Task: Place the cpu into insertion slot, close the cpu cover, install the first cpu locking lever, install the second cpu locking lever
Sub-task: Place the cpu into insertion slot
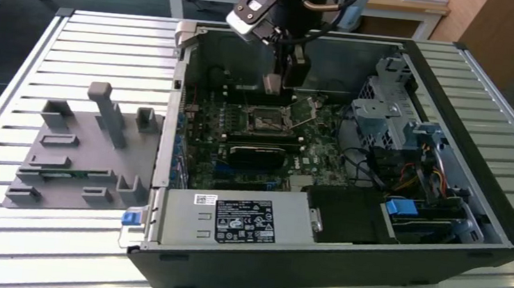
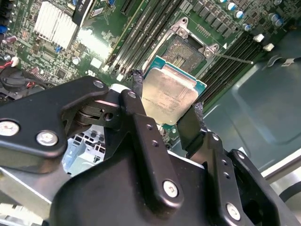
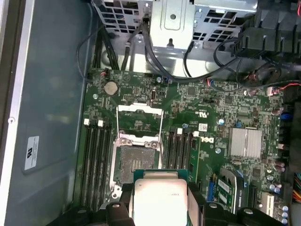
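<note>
Cpu (image 2: 169, 96) gripped edgewise between fingers (image 2: 190, 127), silvery top facing wrist.

Slatted aluminium table (image 1: 7, 234) bearing an open black computer case (image 1: 321, 268), laid on its side, and, just beside it toward the exterior view's left, a grey parts fixture (image 1: 59, 168) with upright holders.

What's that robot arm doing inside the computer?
The arm's end effector is gripping the cpu by its edges, holding it just above the motherboard inside the open computer case. The insertion slot is still empty, and the chip hangs beside it, not yet set in. The cpu cover is flipped open, so the slot is uncovered.
</note>
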You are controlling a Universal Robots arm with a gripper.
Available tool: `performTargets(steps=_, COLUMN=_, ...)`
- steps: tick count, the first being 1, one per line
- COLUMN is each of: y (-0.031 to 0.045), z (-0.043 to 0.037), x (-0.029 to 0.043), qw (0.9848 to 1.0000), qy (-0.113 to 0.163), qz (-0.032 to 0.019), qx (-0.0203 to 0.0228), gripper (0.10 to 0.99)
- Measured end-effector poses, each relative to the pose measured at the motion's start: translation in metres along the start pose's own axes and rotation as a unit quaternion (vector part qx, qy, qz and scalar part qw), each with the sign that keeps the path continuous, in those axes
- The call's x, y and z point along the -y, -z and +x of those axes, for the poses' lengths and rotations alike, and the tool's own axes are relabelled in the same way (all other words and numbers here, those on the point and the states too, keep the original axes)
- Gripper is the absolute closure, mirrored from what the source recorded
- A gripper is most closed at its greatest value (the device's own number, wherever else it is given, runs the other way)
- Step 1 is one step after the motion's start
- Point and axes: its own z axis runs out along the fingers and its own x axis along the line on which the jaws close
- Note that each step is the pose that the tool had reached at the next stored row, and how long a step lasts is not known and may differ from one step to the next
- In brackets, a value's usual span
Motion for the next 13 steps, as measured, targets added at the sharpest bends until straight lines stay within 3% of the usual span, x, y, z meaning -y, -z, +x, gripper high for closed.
performTargets(steps=13, y=-0.0071, z=0.0001, x=0.0004, qw=1.0, qy=0.0, qz=0.0, qx=0.0, gripper=0.545)
